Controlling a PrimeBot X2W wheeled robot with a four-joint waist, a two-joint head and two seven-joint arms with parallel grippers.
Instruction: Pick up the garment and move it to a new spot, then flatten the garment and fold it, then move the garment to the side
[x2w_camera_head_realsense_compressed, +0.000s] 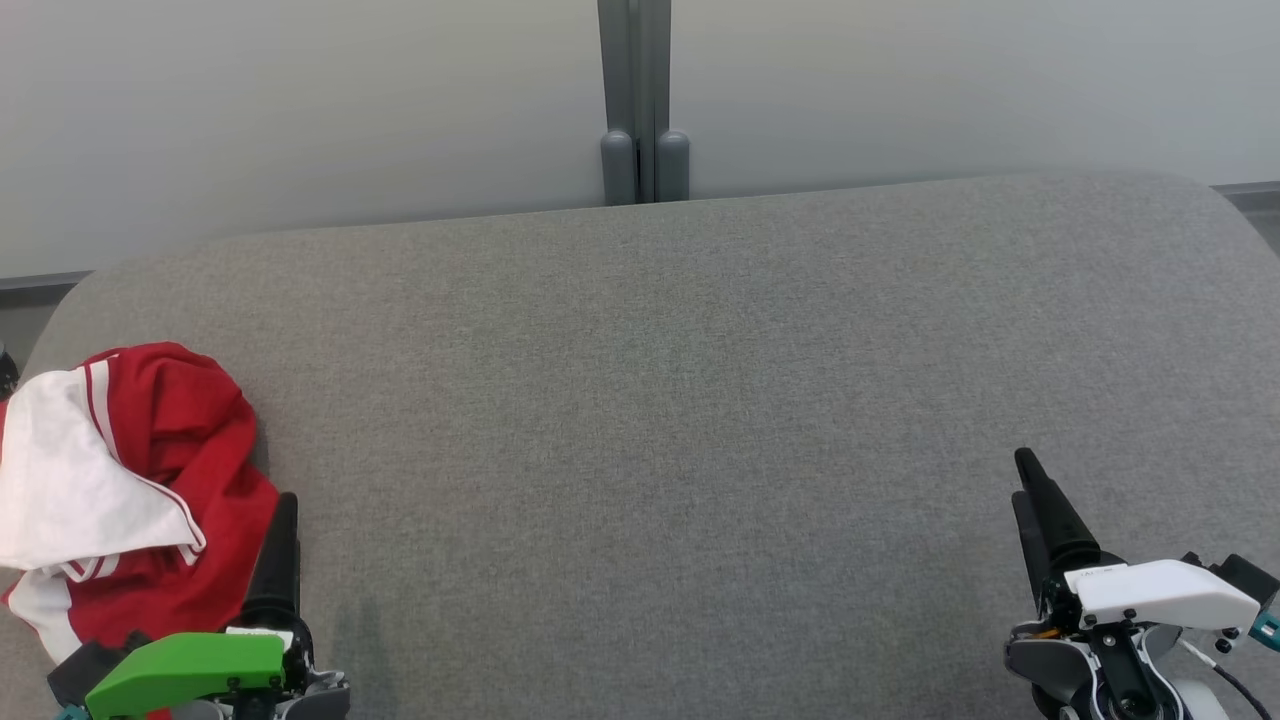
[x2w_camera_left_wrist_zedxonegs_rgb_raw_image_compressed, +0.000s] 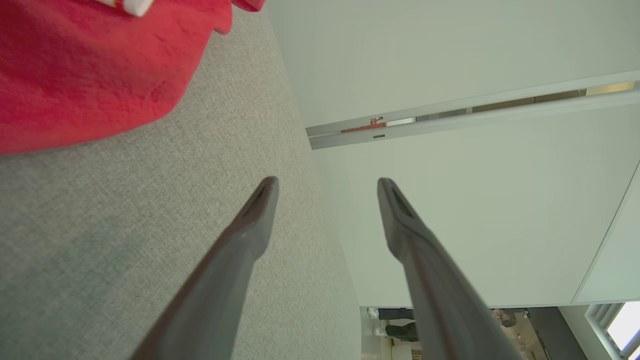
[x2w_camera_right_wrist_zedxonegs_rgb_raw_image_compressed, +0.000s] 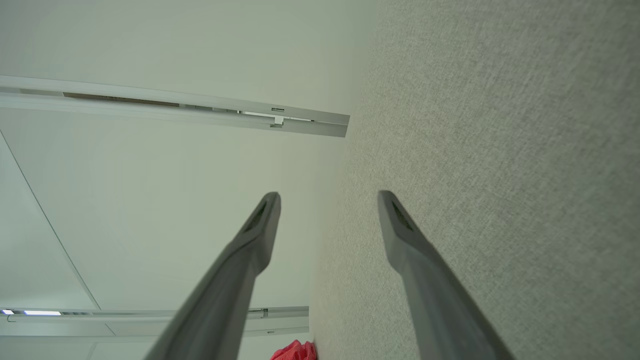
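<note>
The garment (x2w_camera_head_realsense_compressed: 150, 480), crumpled at the near left, is judged soft and light, best pinched at a raised red fold, while the left gripper (x2w_camera_left_wrist_zedxonegs_rgb_raw_image_compressed: 327, 182) and right gripper (x2w_camera_right_wrist_zedxonegs_rgb_raw_image_compressed: 328, 194) are held spread and empty.

Grey fabric surface (x2w_camera_head_realsense_compressed: 700, 400) — crumpled red-and-white garment (x2w_camera_head_realsense_compressed: 130, 480) lying at its left end.

Head cam sits high, looking down across the grey pad (x2w_camera_head_realsense_compressed: 660, 400) toward the wall (x2w_camera_head_realsense_compressed: 300, 110). Both wrist cams hang low and close over the pad, rolled sideways, facing that same wall. All three catch the garment (x2w_camera_head_realsense_compressed: 140, 470) at the pad's left end.
</note>
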